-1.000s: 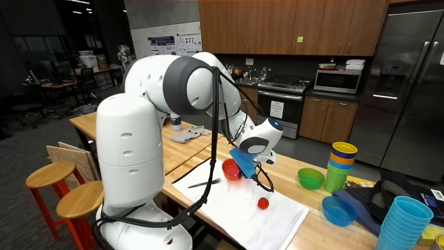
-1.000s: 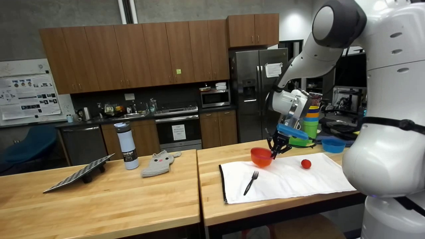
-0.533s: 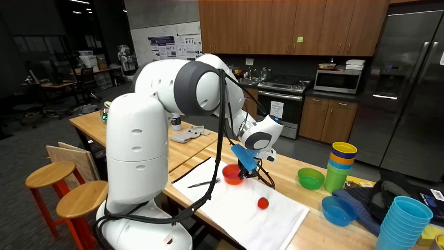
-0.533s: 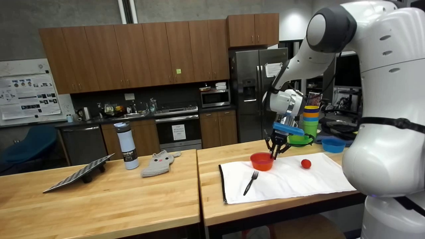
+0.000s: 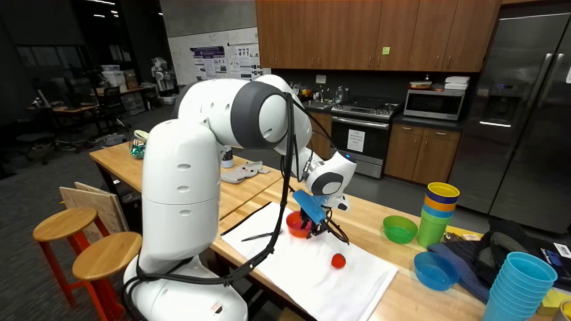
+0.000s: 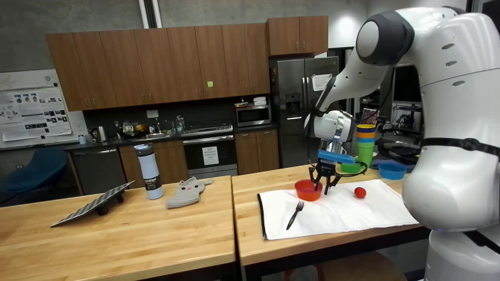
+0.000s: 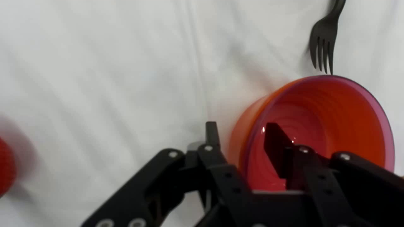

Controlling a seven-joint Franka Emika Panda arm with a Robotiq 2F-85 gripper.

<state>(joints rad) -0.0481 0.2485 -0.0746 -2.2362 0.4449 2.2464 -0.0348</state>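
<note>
across the wooden table [image 6: 254, 181], a white cloth [image 6: 343, 212], creased. above, pointing down, a black gripper [image 7: 241, 126], fingers well apart, one over the hollow of a red bowl [image 7: 322, 126], one outside, with the rim between; cannot tell about contact. upright on the cloth, that bowl: round, glossy, translucent; in the wrist view, orange along the inner wall at three o'clock, purplish-pink at the lip, with tiny white glints on the base and a red tint on the cloth at ten o'clock. in that view, at twelve o'clock of the bowl, a black fork [image 7: 325, 34], tines just beside the wall; at nine o'clock, well apart, a red ball [image 7: 4, 167]. smallest, letters: in an exterior view, at ten o'clock of the bowl, "for research purposes only" on a sheet [image 6: 210, 155] on the oven [image 6: 229, 156]; at nine o'clock, "contigo" on a pale blue bottle [image 6: 148, 168].
</note>
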